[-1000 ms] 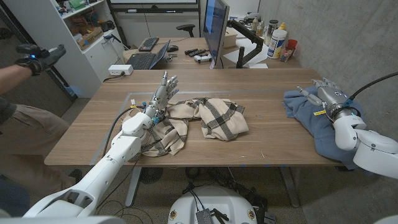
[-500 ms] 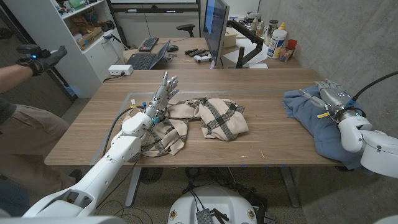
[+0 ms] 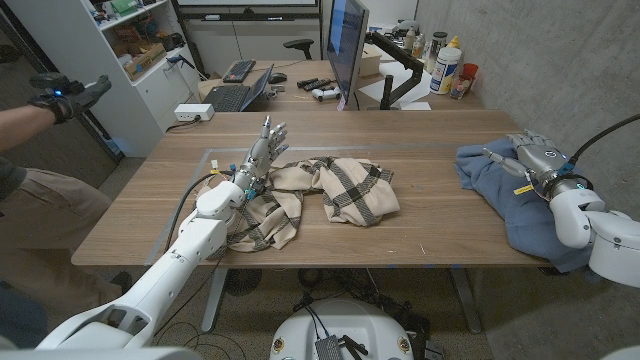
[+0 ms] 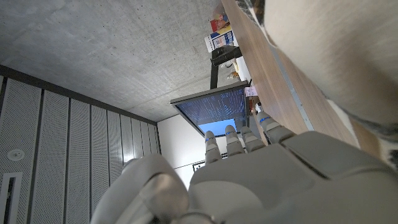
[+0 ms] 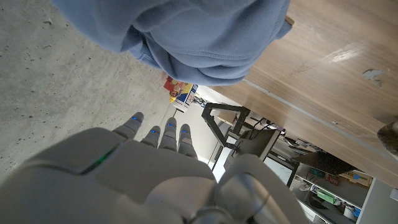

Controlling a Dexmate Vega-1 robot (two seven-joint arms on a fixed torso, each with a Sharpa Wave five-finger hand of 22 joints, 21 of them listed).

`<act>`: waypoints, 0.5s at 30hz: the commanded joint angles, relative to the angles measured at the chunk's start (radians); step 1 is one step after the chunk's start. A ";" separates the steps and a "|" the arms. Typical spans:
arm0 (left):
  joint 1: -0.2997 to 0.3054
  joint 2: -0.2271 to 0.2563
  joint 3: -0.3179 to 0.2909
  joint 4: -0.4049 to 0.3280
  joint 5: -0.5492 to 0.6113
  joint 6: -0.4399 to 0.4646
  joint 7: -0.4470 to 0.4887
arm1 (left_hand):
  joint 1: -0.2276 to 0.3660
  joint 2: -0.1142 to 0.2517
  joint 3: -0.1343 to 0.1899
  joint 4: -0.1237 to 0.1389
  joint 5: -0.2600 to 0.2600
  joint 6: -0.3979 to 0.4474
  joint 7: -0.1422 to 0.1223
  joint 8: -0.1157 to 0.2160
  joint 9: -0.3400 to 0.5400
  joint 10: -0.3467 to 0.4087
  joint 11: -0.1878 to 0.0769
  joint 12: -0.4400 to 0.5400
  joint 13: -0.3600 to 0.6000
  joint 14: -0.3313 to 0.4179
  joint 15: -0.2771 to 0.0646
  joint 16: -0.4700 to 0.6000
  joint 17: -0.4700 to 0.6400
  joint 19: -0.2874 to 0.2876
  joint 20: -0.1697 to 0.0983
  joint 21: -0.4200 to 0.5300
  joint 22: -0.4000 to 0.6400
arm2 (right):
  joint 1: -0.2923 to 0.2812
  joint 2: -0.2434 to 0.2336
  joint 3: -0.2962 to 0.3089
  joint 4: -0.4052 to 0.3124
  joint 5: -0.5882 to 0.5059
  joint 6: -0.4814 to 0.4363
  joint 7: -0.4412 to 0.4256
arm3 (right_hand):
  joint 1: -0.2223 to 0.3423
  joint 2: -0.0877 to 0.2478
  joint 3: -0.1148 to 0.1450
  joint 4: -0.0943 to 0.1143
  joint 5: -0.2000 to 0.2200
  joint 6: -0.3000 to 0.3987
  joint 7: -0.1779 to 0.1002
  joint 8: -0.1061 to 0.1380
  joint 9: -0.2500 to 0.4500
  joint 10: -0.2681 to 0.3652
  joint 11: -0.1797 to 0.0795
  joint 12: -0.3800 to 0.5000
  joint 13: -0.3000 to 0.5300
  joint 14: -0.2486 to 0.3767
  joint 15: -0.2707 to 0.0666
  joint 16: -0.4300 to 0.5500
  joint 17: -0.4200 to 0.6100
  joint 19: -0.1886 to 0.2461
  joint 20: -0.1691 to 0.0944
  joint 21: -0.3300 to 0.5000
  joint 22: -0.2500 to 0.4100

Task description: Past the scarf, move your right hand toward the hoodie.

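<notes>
Nearest the robot, the left hand [image 3: 258, 152] sits over the left end of the checked scarf [image 3: 330, 190], fingers straight and close together, pointing away toward the far edge of the wooden table [image 3: 420, 135]; it holds nothing. In the left wrist view the same hand [image 4: 249, 180] shows its fingers [image 4: 227, 138] side by side. The scarf lies crumpled across the middle of the table, part of it under the left forearm.

On the right side, well apart from the scarf, the right hand [image 3: 530, 155] is over the blue hoodie [image 3: 505, 195], which lies bunched at the table's right end and hangs over the edge. Its fingers are extended and close together; whether they touch the cloth cannot be told. The right wrist view shows that hand [image 5: 143, 174] with the hoodie [image 5: 193, 37] beyond its fingertips.

Farther back stand a monitor [image 3: 345, 45] and a laptop [image 3: 240, 92]. A person's gloved hand [image 3: 65, 90] shows at far left.
</notes>
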 commanded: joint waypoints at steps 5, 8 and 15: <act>0.017 0.008 0.002 -0.032 0.003 0.013 0.020 | 0.009 0.000 -0.008 0.001 0.001 0.002 -0.004 -0.004 0.004 0.005 -0.002 -0.003 0.005 -0.007 -0.003 0.003 0.002 0.000 0.000 0.001 0.003 | -0.036 0.021 0.034 0.028 -0.038 0.020 0.016 | -0.004 -0.009 -0.006 0.002 0.004 0.006 0.000 0.004 0.006 0.003 -0.002 0.004 0.005 -0.025 -0.010 0.003 0.005 0.006 -0.001 0.007 0.005; 0.020 0.011 0.002 -0.037 0.003 0.015 0.023 | 0.009 0.000 -0.008 0.001 0.001 0.003 -0.003 -0.003 0.004 0.005 -0.002 -0.003 0.005 -0.007 -0.001 0.003 0.002 0.000 0.001 0.001 0.003 | -0.036 0.028 0.035 0.033 -0.043 0.024 0.018 | -0.004 -0.009 -0.007 0.002 0.005 0.006 -0.001 0.004 0.006 0.003 -0.003 0.004 0.005 -0.026 -0.011 0.003 0.005 0.007 -0.001 0.007 0.005; 0.021 0.015 0.004 -0.042 0.001 0.020 0.026 | 0.009 0.000 -0.008 0.002 0.001 0.003 -0.002 -0.003 0.004 0.005 -0.001 -0.003 0.005 -0.007 -0.002 0.003 0.002 0.001 0.000 0.001 0.003 | -0.037 0.033 0.032 0.040 -0.055 0.017 0.032 | -0.005 -0.009 -0.009 0.003 0.007 0.005 -0.001 0.003 0.006 0.001 -0.004 0.004 0.005 -0.026 -0.012 0.002 0.005 0.007 -0.001 0.006 0.005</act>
